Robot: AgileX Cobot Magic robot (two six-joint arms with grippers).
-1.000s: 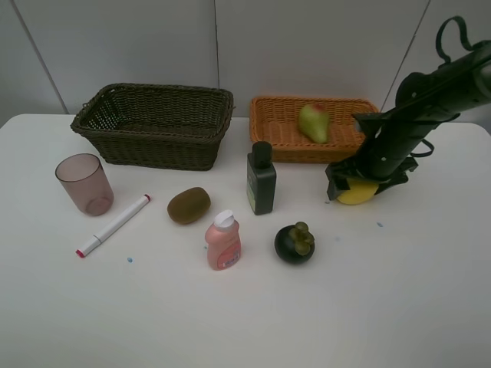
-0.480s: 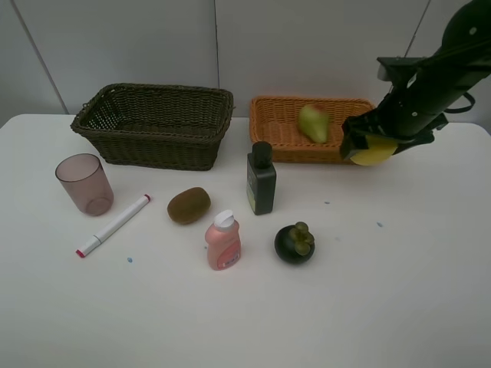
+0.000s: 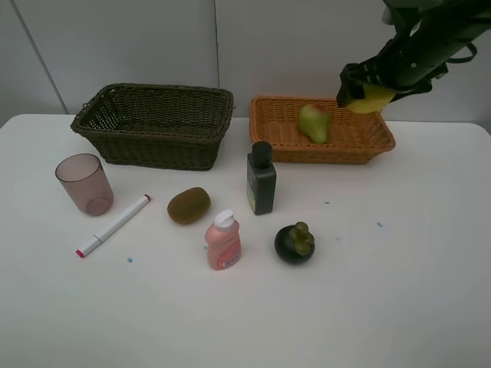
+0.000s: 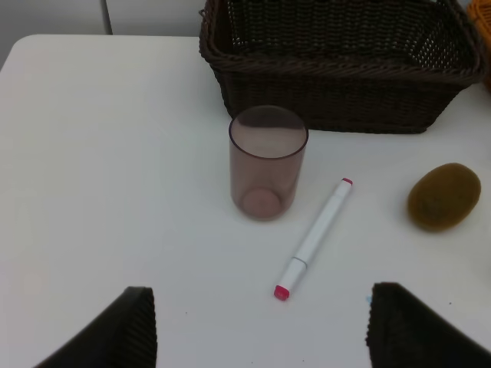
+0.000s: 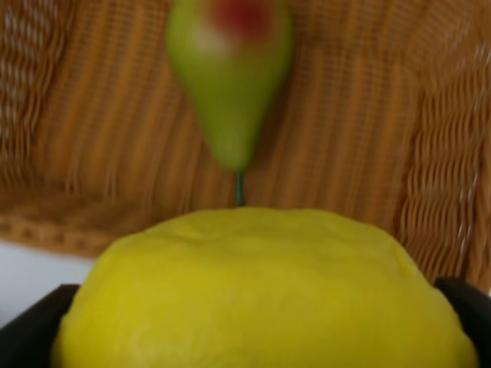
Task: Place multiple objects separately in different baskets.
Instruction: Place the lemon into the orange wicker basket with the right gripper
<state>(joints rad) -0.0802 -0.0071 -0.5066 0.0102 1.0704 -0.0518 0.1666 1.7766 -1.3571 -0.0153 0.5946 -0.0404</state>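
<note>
A pink bottle (image 3: 223, 244) is stood upright nearest the high camera on the white table (image 3: 399, 291). A dark mangosteen (image 3: 295, 242) is set at its three o'clock, and a white red-tipped marker (image 3: 113, 225) is laid slantwise at its nine o'clock. Just beyond, a brown kiwi (image 3: 189, 205) is placed at eleven o'clock from the pink bottle and a dark green bottle (image 3: 261, 180) at one o'clock. A mauve cup (image 3: 84, 184) is stood upright well off at ten o'clock.

The left gripper (image 4: 265, 326) is shown only in its wrist view. Its jaws are held wide apart over bare table, with nothing between them.

Farther back, a dark basket (image 3: 153, 149) is seen empty at eleven o'clock from the green bottle. An orange basket (image 3: 330, 152) is set at one o'clock, and a green-red pear (image 3: 313, 123) is laid in it. Farthest, the right gripper (image 3: 367, 88) is clamped on a yellow lemon (image 3: 370, 100), which is held in the air above the orange basket's far right end.
</note>
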